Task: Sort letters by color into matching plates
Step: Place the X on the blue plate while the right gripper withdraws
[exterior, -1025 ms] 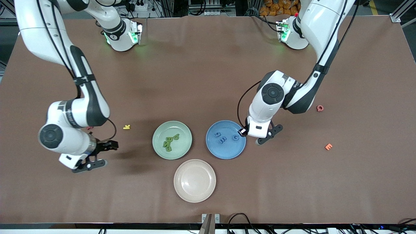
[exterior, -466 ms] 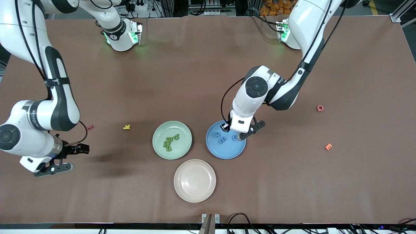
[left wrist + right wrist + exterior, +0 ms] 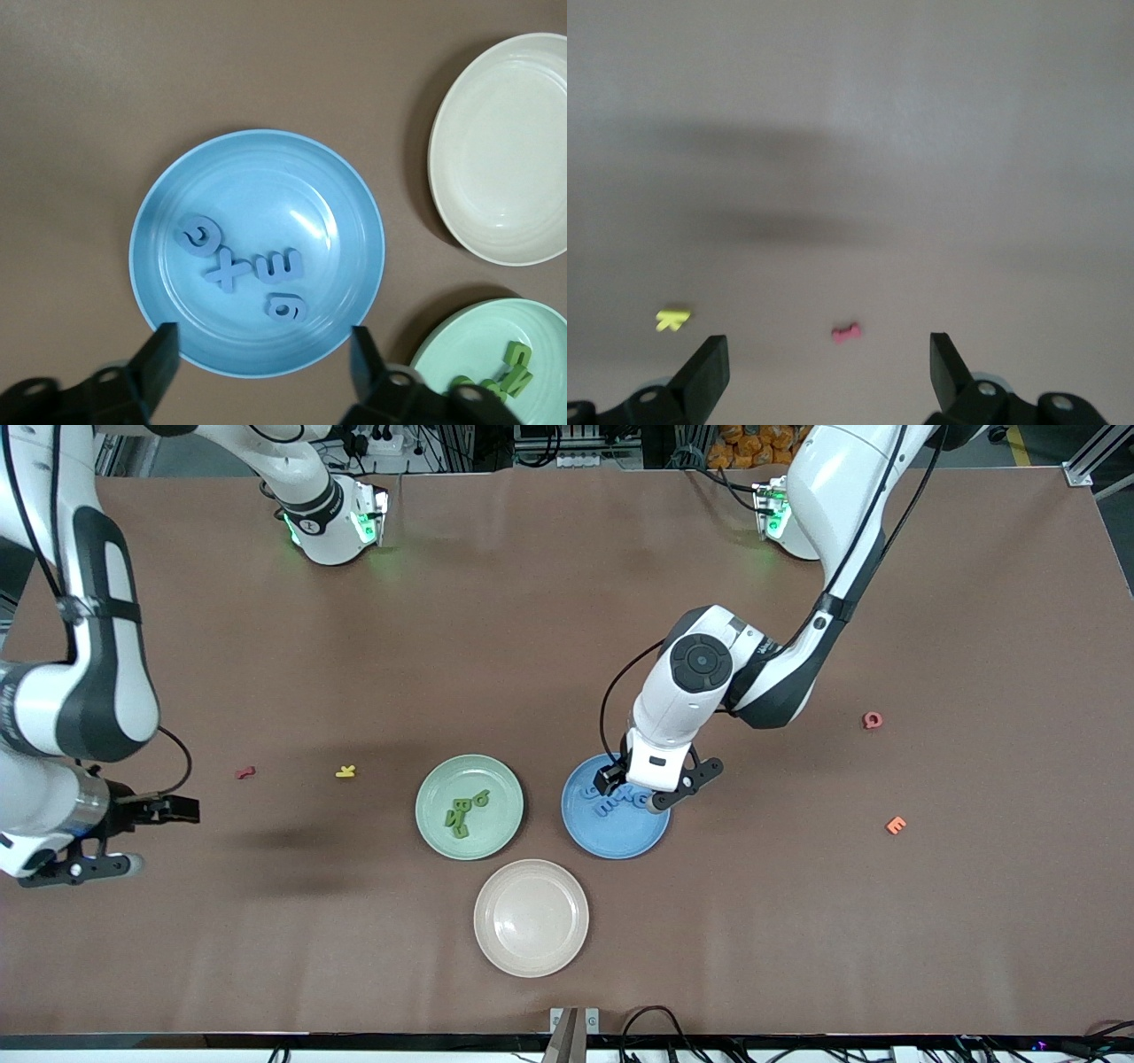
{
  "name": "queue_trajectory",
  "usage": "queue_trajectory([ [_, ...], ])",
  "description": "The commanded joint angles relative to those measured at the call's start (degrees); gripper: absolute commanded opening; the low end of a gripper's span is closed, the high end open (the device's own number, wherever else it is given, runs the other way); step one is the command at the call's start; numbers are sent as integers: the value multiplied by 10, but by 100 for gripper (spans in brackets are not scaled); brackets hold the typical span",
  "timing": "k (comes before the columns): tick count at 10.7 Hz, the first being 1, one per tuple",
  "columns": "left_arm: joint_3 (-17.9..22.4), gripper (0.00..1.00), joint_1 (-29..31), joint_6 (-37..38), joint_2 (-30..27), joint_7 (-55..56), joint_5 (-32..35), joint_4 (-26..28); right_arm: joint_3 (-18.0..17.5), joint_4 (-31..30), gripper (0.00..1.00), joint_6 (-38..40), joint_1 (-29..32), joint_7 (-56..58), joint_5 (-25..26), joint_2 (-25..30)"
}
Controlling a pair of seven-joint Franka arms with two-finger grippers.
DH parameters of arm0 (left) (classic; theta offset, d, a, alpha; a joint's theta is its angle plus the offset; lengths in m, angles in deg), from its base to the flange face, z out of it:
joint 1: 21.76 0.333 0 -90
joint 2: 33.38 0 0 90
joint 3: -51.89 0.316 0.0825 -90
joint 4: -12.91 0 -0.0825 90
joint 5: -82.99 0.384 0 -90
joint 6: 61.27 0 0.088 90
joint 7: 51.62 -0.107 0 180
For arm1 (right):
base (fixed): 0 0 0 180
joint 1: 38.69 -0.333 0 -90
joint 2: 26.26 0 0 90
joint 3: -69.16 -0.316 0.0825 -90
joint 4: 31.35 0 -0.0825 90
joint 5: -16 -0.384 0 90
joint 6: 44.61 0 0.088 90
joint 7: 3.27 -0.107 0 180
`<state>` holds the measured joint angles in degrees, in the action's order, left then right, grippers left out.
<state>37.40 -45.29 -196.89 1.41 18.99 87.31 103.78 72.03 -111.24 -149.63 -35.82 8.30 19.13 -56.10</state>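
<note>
- Hovering over the blue plate, the left pincer has its fingers spread and empty; four blue letters lie in the plate.
- Dark green letters sit clustered in the mint plate (seemingly all four).
- Moving up and away at its own end of the surface, the right pincer is spread and empty.
- Sorting the blue and green letters looks finished; next, lift the left arm clear.
</note>
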Motion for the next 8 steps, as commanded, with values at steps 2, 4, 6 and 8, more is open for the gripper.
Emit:
queue_trajectory([
  [2,9,100,7,13,5,-26,-7,-12,-3,-11,100,133,-14,-106,-14,93],
  [4,9,100,24,73,-5,-128,-4,-13,-4,-15,100,176,-36,-142,-14,133],
  [6,9,100,43,118,-16,-214,-4,-13,-4,-27,100,200,-56,-167,-14,181],
  [8,9,100,66,159,-30,-283,-4,-16,-4,-48,100,223,-74,-167,-14,236],
])
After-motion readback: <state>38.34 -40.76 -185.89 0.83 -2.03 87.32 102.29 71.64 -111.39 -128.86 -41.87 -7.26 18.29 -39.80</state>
